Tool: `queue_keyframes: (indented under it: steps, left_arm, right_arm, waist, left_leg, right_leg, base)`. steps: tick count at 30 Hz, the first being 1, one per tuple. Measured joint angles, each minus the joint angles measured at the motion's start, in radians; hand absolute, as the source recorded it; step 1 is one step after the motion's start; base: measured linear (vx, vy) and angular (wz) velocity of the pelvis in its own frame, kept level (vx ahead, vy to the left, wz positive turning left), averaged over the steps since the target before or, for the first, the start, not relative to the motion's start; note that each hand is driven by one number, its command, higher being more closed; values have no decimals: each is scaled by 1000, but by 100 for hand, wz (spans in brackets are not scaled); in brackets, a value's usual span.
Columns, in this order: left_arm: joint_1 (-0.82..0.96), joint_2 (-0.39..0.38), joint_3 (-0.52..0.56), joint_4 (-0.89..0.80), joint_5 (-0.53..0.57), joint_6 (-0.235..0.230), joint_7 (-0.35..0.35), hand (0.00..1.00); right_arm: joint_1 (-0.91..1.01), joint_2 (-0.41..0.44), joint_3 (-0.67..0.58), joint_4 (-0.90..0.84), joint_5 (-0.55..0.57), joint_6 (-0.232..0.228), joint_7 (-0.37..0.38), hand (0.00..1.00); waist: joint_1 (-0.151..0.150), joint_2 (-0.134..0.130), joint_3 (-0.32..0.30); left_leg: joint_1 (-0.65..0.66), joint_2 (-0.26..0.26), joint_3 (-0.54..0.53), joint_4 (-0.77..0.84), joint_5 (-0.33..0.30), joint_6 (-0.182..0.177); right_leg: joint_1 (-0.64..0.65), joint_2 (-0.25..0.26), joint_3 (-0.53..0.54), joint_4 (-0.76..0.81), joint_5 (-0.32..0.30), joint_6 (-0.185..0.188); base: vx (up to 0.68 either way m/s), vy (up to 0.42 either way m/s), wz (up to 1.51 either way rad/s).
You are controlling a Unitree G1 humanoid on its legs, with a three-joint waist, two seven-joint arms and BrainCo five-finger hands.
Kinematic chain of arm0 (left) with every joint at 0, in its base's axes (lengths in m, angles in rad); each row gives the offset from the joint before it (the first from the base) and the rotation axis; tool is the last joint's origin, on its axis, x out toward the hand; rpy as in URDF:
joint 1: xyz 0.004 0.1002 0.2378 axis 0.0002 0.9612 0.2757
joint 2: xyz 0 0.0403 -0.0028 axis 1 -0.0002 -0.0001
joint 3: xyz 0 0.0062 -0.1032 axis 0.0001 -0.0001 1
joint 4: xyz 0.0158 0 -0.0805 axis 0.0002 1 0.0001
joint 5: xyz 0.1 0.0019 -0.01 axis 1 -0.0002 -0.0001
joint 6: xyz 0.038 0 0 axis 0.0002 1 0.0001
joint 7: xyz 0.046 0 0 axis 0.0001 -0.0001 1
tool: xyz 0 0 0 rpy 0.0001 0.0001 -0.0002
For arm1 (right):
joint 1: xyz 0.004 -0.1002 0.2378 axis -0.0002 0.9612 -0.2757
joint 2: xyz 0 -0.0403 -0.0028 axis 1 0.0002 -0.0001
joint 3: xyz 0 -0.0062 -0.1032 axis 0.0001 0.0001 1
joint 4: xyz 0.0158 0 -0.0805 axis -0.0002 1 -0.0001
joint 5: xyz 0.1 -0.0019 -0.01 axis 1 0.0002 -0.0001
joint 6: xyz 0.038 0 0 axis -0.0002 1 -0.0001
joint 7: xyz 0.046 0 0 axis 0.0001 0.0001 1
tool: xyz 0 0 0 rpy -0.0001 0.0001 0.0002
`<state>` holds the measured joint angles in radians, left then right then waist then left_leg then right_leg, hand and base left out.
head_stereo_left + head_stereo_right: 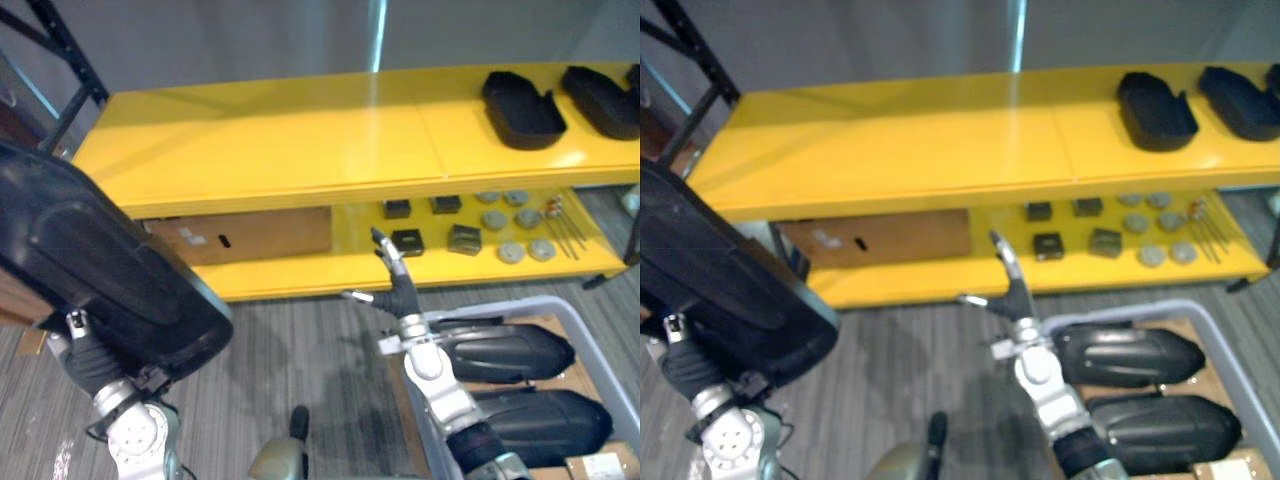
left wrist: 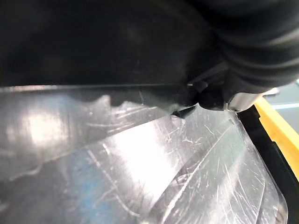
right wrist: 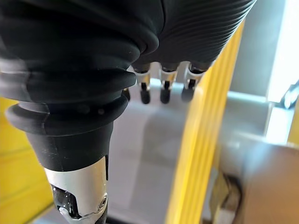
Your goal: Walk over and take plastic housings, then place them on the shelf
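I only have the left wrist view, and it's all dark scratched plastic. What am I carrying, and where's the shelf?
Observer: A large black housing is raised at the left arm's end, facing the yellow shelf.
Operator: Anything on top already?
Observer: At least two housings lie at its right end.
Operator: Right hand?
Observer: The right hand is open and empty, near a grey bin holding two more housings.

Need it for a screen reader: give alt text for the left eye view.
The left hand bears a black plastic housing before a yellow shelf with housings at its right end. The open right hand hovers by a bin holding more.
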<state>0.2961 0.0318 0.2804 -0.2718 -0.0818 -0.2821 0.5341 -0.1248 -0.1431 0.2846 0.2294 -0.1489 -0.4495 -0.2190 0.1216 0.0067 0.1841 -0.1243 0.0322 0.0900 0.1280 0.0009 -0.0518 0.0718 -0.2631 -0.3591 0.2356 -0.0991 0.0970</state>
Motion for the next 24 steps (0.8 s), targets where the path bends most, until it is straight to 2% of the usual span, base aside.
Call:
queue_keyframes:
  steps: [2, 4, 6, 8, 13, 17, 19, 20, 21, 22, 23, 24]
  left_arm:
    - [13, -1, -17, 11, 1, 1, 16, 100]
    - [19, -1, -27, 17, 2, 7, 19, 100]
    - [20, -1, -27, 17, 2, 17, 27, 100]
    - [21, -3, -28, 19, 2, 28, 36, 100]
    - [32, -4, -25, 14, 6, 28, 52, 100]
    - [62, -16, -21, -28, 23, 33, 43, 100]
    - [67, -20, -17, -51, 26, 33, 9, 100]
    - [66, -21, -17, -51, 36, 33, 2, 100]
    - [67, -16, -14, -53, 76, 33, -10, 100]
    - [71, -8, -6, -63, 99, 33, -25, 100]
    - [72, 2, -3, -68, 98, 33, -35, 100]
    - [70, 12, 5, -74, 99, 31, -45, 100]
  right_arm:
    - [7, 0, 1, 0, 2, -7, 32, 0]
    - [13, 0, 1, -4, 19, -12, 58, 0]
    - [16, -1, 2, -8, 19, -13, 69, 0]
    - [26, -1, 4, -9, 19, -13, 72, 0]
    - [26, 0, 15, -33, 20, -16, 90, 0]
    - [40, 0, 18, -33, 23, -16, 77, 0]
    - [71, 2, 3, -34, 22, -16, 31, 0]
    - [83, 2, -4, -34, 22, -16, 19, 0]
    - [105, 7, -19, -34, 18, -15, -5, 0]
    - [114, 10, -27, -35, 17, -15, -26, 0]
    - [115, 12, -34, -35, 16, -15, -35, 0]
    - [115, 19, -49, -35, 15, -15, -48, 0]
  waist:
    - [-2, 2, 1]
    - [-9, -1, 1]
    - [-20, -3, 3]
    - [-24, 7, 14]
    - [-11, 7, 18]
    - [5, -4, 29]
    - [11, -11, 35]
    - [11, -8, 38]
    - [9, -7, 43]
    - [9, -9, 49]
    - [6, -10, 52]
    - [5, -12, 57]
  left_leg:
    - [-21, 33, 27, 106, -68, -7]
    - [-41, 54, 41, 161, -97, -15]
    - [-57, 58, 39, 174, -99, -17]
    - [-71, 59, 26, 180, -94, -26]
    - [-110, 47, -8, 149, -57, -27]
    - [-124, 21, -55, 195, -72, -14]
    - [-124, -11, -87, 221, -109, 2]
    - [-122, -19, -98, 227, -114, 9]
    - [-117, -32, -113, 231, -120, 19]
    - [-100, -43, -127, 230, -124, 26]
    - [-96, -47, -138, 229, -126, 30]
    - [-86, -49, -154, 225, -127, 42]
  right_leg:
    - [0, 19, 43, -5, -3, 4]
    - [1, 35, 63, -21, -16, 12]
    - [-1, 39, 62, -34, -29, 18]
    - [-3, 47, 57, -35, -35, 28]
    - [-32, 42, 15, -33, -45, 29]
    - [5, 29, -34, -13, -50, 26]
    - [15, 2, -51, 63, -68, -4]
    - [6, -10, -45, 114, -67, -6]
    - [-32, -38, -17, 231, -54, -48]
    - [-74, -51, 28, 335, -19, -119]
    - [-93, -51, 50, 375, 7, -152]
    - [-125, -49, 84, 429, 44, -166]
  base:
    - [-52, 19, -72]
    - [-88, -15, -41]
    - [-88, -39, -7]
    - [-98, -37, 10]
    - [-60, -21, 27]
    - [55, 19, 37]
    - [55, 80, 58]
    - [29, 131, 66]
    - [22, 115, 62]
    - [50, 124, 57]
    - [96, 95, 40]
    - [158, 126, 47]
